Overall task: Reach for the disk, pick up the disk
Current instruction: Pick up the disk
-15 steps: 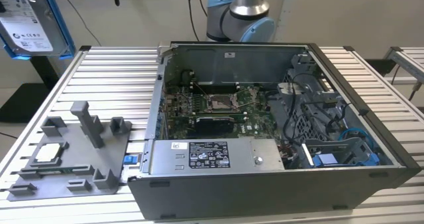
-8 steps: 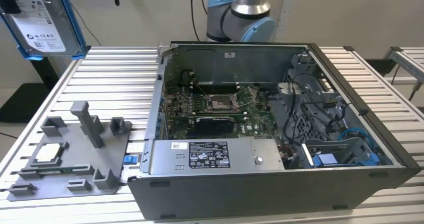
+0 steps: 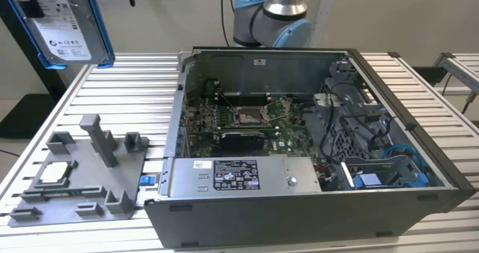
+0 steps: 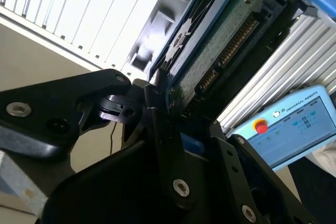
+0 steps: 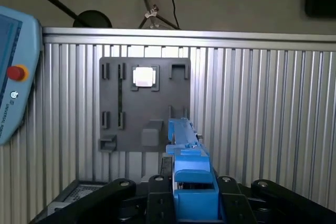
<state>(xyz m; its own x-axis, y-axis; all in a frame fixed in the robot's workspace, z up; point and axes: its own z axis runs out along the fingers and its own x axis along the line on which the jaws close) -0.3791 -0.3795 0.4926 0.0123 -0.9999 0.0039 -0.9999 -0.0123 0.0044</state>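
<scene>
1. Exterior view:
   - Disk (image 3: 66, 26) hangs in the air at the exterior view's upper left, well above the slatted table (image 3: 127, 90). It is nearly upright, with its white label facing the camera and the blue bracket framing it.
   - Open computer case (image 3: 299, 222) stands far below the jaws and off to the exterior view's right. It contains the motherboard (image 3: 239, 118), a long grey box with a white sticker (image 3: 239, 177), cables and a blue drive cage (image 3: 389, 177).
   - Grey fixture plate (image 3: 90, 180) lies beside the case, below the jaws. A small square chip (image 3: 54, 174) sits in one of its recesses.

2. Second wrist view:
   - Gripper (image 4: 157, 100) is clamped on the disk, its black fingers (image 4: 113, 106) pressed against the bracket's edge.
   - Green circuit-board face of the disk extends away from the jaws, untouched.
   - Judgement: the grip on the bracket rim keeps pressure off the board and label.
   - Teach pendant (image 4: 291, 124) lies beyond the jaws.

3. First wrist view:
   - Blue bracket stands edge-on between the jaws and projects past them.
   - Fixture plate lies on the table straight beyond the jaws, with the chip seated in its square pocket.
   - Judgement: the pick-up appears accomplished, with the disk carried clear of every surface.
</scene>
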